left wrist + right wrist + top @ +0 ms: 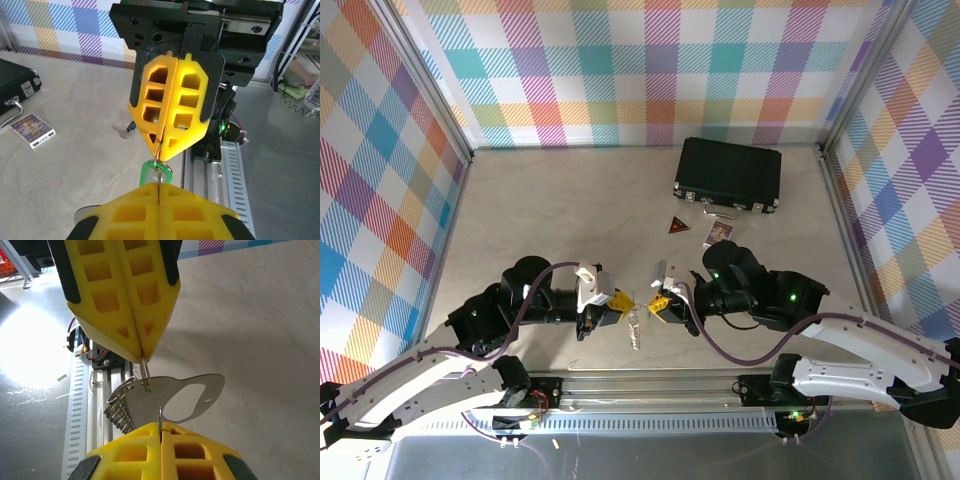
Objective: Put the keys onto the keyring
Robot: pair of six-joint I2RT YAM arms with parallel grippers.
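The left gripper and right gripper meet tip to tip, both pinched fully closed, the left on the keyring and the right on the green key's small ring. The green key sits right between the fingertips. The black key lies on the table off to one side of them, and the print on the small card is too small to read.

Pale marbled beige table. Pastel plaid walls enclose table on left, far, right sides; grey brushed-metal sheet along its near edge.
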